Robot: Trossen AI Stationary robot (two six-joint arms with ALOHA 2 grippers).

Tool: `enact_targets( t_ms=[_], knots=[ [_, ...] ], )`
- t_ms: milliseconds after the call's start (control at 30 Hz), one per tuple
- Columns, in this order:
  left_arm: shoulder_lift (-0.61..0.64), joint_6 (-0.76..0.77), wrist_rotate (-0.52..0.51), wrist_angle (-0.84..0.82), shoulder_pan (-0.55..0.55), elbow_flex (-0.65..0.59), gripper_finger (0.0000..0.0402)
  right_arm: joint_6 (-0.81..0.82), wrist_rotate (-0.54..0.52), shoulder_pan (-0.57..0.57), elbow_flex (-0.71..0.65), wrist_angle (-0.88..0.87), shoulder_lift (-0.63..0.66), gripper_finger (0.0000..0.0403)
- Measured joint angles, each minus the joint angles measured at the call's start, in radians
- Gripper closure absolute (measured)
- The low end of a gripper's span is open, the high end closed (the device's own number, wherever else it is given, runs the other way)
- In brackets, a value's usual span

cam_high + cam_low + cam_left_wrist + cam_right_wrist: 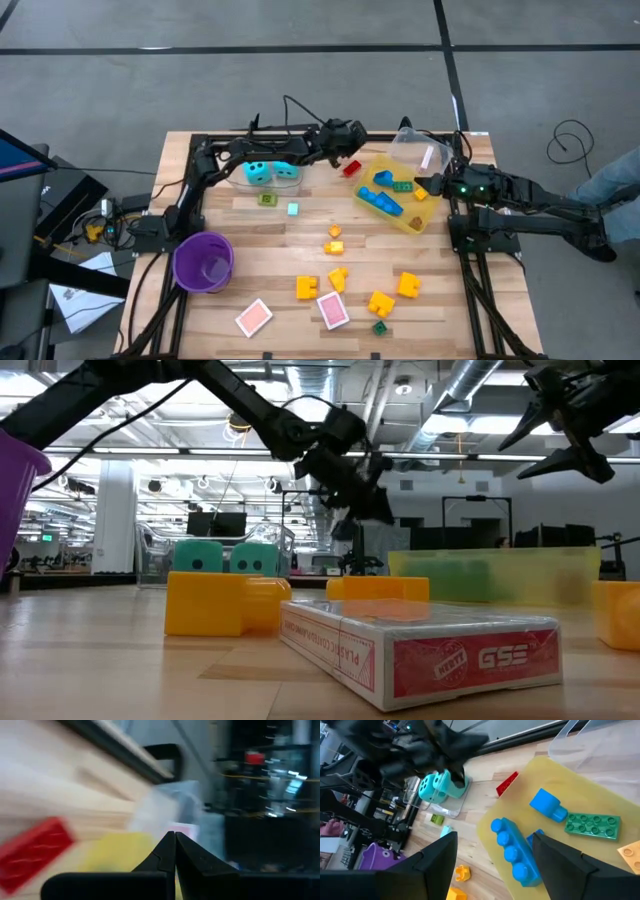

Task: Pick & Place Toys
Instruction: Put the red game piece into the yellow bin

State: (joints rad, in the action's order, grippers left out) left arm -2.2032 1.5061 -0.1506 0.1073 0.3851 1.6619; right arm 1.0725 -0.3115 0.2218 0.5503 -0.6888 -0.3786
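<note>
Wooden bench (300,250) carries scattered yellow plastic bricks (407,285) — left gripper (350,150), fingers closed and empty, hovers beside a small red brick (351,169); right gripper (432,186), fingers spread, empty, hangs over the translucent yellow bin (425,222).

- High view: even, bright overhead light; soft, short shadows under the bricks
- Low view: ceiling strip lights (250,452) toward 12 o'clock glare; pink card box (420,645) in the foreground sharp, yellow bin (490,575) hazy
- Left wrist view: heavy motion blur; red brick (35,851) at 9 o'clock smeared
- Right wrist view: sharp, well lit
</note>
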Motion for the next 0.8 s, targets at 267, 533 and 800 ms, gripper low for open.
enact_targets(
  t_ms=[267, 533, 800],
  knots=[
    [0.124, -0.421, 0.368, 0.275, -0.019, -0.001, 0.0401, -0.072, 0.013, 0.0, 0.0, 0.139, -0.002, 0.0155],
    [0.531, -1.005, 0.684, 0.062, -0.123, -0.096, 0.0401, -0.263, 0.084, 0.028, 0.033, 0.374, -0.13, 0.0156],
    [0.908, -1.169, 0.334, -0.113, -0.239, -0.277, 0.0401, -0.392, 0.297, 0.21, 0.231, 0.314, -0.509, 0.0183]
  ],
)
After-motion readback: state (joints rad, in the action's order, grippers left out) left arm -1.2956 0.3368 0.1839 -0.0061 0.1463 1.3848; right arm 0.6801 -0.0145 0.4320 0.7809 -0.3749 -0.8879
